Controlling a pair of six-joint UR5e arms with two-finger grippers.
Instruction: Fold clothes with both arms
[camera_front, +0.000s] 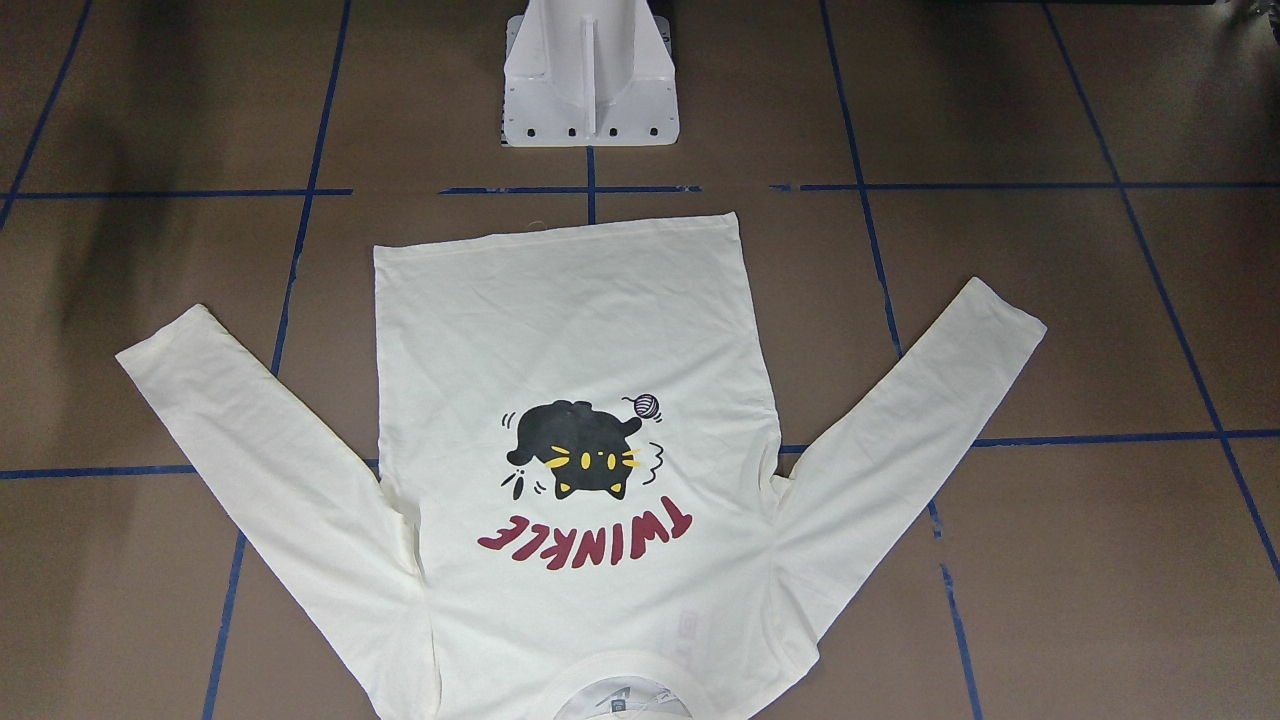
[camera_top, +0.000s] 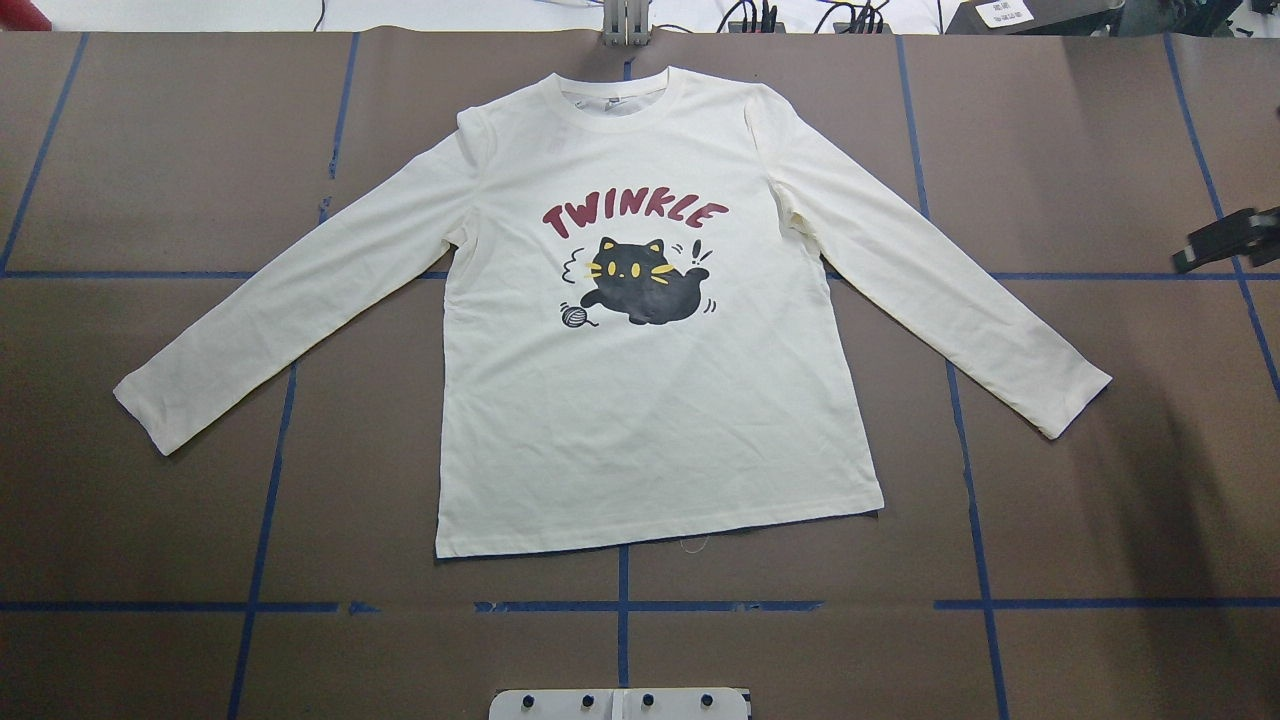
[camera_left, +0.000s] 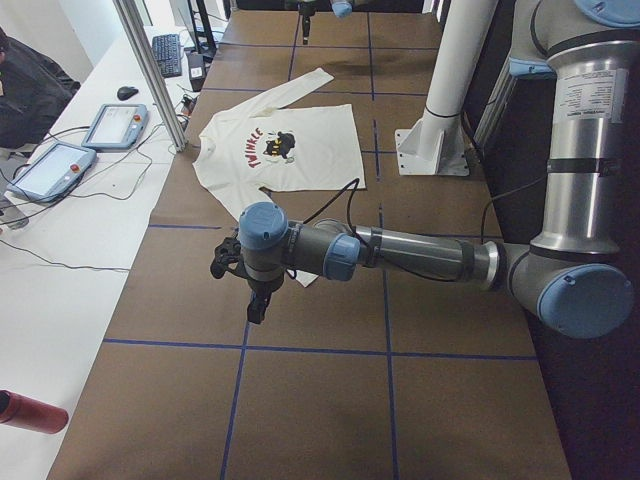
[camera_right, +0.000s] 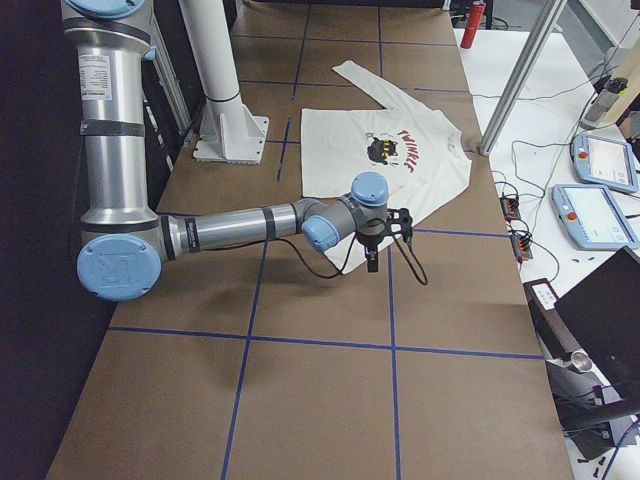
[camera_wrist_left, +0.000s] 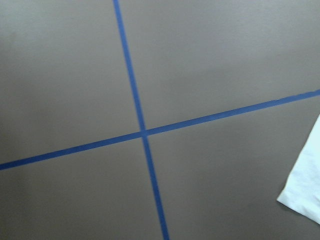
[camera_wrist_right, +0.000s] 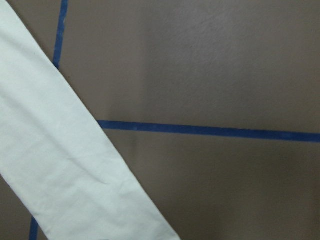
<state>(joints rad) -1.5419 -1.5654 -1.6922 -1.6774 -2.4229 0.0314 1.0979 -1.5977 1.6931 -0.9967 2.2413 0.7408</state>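
The cream-white shirt (camera_top: 650, 400) lies flat on the brown table with the cat print and red "TWINKLE" facing up, both sleeves spread out and down, and the collar at the far edge (camera_front: 620, 690). In the exterior left view my left gripper (camera_left: 255, 295) hangs over the table just beyond the left sleeve's cuff (camera_wrist_left: 305, 195). I cannot tell whether it is open. My right gripper (camera_right: 373, 255) hovers by the right sleeve (camera_wrist_right: 65, 165). Only a black part of the right gripper (camera_top: 1225, 240) shows at the overhead view's right edge, so its state is unclear. Neither gripper touches the shirt.
Blue tape lines grid the table. The white pedestal base (camera_front: 590, 80) stands at the robot's side, behind the shirt's hem. A white side bench with teach pendants (camera_left: 50, 170), cables and an aluminium post (camera_left: 150, 70) borders the far edge, and a person (camera_left: 20, 90) sits there.
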